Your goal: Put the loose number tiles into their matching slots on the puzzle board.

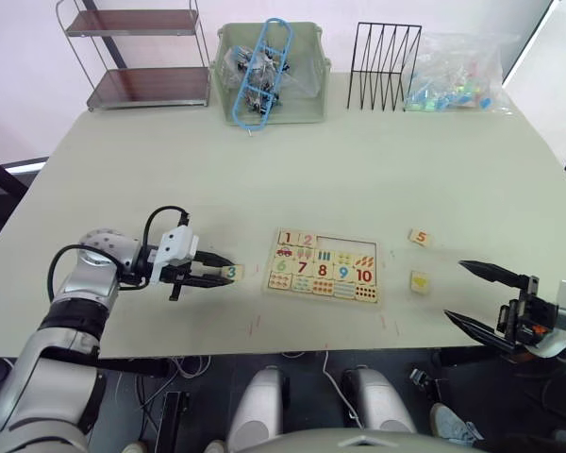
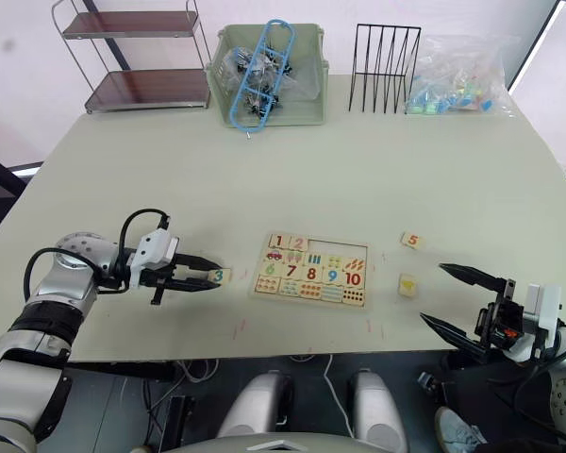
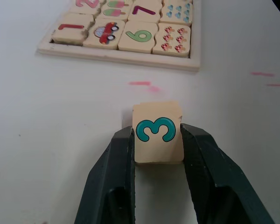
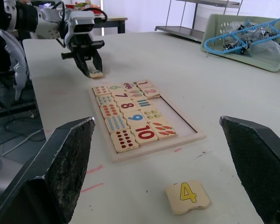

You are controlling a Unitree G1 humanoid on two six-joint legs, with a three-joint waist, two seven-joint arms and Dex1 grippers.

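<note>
Tile 3 [image 3: 157, 137] sits pinched in your left gripper [image 1: 219, 274], on the table at nine o'clock of the puzzle board [image 1: 324, 266]. You next lift it toward the empty slots [image 1: 344, 243] beside 1 and 2. Your right gripper [image 1: 472, 293] gapes wide near tile 4 [image 1: 419, 281].

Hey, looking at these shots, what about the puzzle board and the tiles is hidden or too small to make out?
- Puzzle board: its far part is cut off by the left wrist view's edge, so the free slots are unseen there.
- Counting pictures on the board: too small to read in the head views.
- 3 tile: its sides are covered by the left gripper fingers.
- 4 tile: the numeral is unreadable in the head views, clear in the right wrist view.
</note>
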